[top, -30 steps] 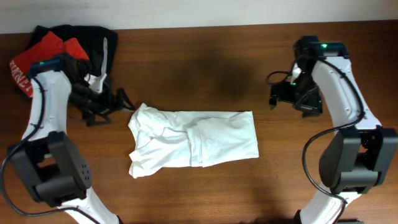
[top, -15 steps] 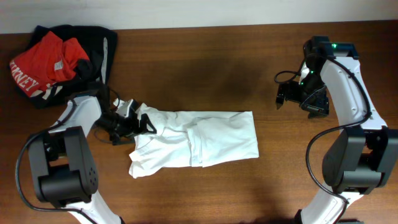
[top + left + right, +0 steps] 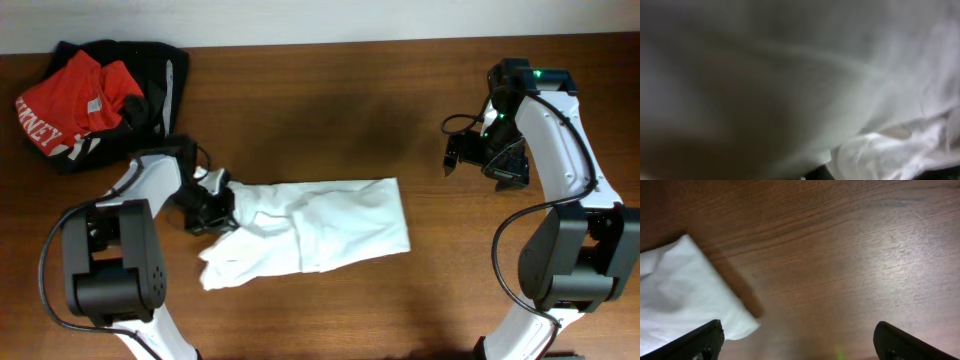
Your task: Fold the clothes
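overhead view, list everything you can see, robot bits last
garment: 1, white, partly folded, middle of the table
clothes pile: 1 heap, red and black pieces, far left corner
table: 1, brown wood, under everything
left arm: 1, white and black, left side, reaching toward the garment
right arm: 1, white and black, right side
left gripper: 1, black, at the garment's left edge; its wrist view is a blur of white cloth, but it is shut on the cloth
right gripper: 1, black, open, over bare table just right of the garment's corner
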Motion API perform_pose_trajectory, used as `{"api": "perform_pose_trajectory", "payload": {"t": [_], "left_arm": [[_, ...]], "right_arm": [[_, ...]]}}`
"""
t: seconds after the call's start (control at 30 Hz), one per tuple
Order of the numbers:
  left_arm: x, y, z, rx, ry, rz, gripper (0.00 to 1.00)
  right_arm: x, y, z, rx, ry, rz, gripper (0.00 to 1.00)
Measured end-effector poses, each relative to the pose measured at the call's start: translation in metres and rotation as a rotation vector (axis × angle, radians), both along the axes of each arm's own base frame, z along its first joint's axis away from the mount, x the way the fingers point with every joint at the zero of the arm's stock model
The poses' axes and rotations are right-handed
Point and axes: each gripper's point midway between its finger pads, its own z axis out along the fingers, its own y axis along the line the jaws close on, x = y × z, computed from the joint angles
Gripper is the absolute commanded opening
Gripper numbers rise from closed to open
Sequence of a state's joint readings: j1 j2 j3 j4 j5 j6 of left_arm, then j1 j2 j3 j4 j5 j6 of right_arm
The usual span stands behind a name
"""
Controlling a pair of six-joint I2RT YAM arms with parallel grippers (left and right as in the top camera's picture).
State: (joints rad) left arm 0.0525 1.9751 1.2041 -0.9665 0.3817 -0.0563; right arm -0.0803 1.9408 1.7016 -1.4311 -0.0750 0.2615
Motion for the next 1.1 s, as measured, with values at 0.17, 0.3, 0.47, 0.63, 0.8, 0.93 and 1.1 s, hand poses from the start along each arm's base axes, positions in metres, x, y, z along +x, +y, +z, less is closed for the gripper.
{"api": "perform_pose_trajectory", "payload": {"t": [0.17, 0.3, 0.47, 0.63, 0.8, 0.93, 1.1], "left_arm": [[0.031, 0.056, 0.055, 0.220, 0.020, 0.041, 0.01], [0.061, 0.054, 0.120, 0.259, -0.077, 0.021, 0.01], [0.065, -0.010, 0.135, 0.169, -0.123, -0.100, 0.01], [0.072, -0.101, 0.134, 0.112, -0.258, -0.292, 0.11], [0.052, -0.169, 0.094, 0.090, -0.205, -0.448, 0.45], [0.017, -0.191, 0.071, 0.089, -0.084, -0.526, 0.82], [-0.009, -0.197, 0.121, 0.093, -0.009, -0.571, 0.80]], "right_arm": [[-0.002, 0.000, 0.000, 0.001, 0.009, 0.001, 0.99], [-0.003, 0.000, 0.000, 0.001, 0.011, 0.000, 0.99], [-0.002, 0.000, 0.000, 0.001, 0.010, 0.000, 0.99], [-0.003, 0.000, 0.000, 0.001, 0.010, 0.001, 0.99], [-0.002, 0.000, 0.000, 0.001, 0.010, 0.001, 0.99], [-0.002, 0.000, 0.000, 0.001, 0.010, 0.000, 0.99], [-0.002, 0.000, 0.000, 0.001, 0.010, 0.001, 0.99]]}}
